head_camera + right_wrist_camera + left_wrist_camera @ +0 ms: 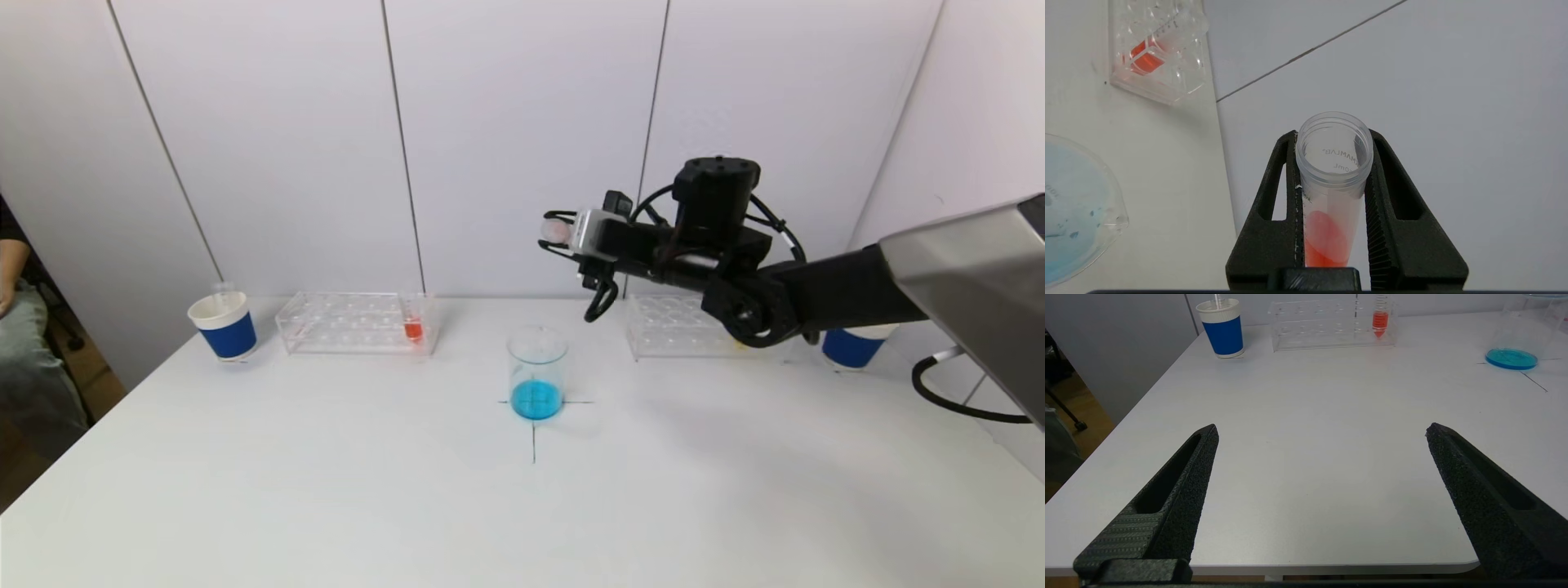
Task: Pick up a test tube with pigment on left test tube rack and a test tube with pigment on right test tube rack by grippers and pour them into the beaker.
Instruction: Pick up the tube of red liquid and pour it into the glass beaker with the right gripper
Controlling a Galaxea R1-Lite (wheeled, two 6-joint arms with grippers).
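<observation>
My right gripper (565, 238) is shut on a clear test tube (558, 230) with red pigment. It holds the tube tilted nearly level, high above the table, just above and to the right of the glass beaker (536, 371), which holds blue liquid. In the right wrist view the tube (1333, 196) sits between the fingers (1286, 183), mouth open, with pigment pooled at its base. The left rack (357, 322) holds one tube of red pigment (413, 327). The right rack (694, 327) stands behind my right arm. My left gripper (1323, 430) is open and empty at the table's near-left edge.
A blue and white paper cup (224, 325) stands left of the left rack, with another (853, 345) right of the right rack. A black cross is marked under the beaker. The white wall is close behind the racks. A person sits at the far left.
</observation>
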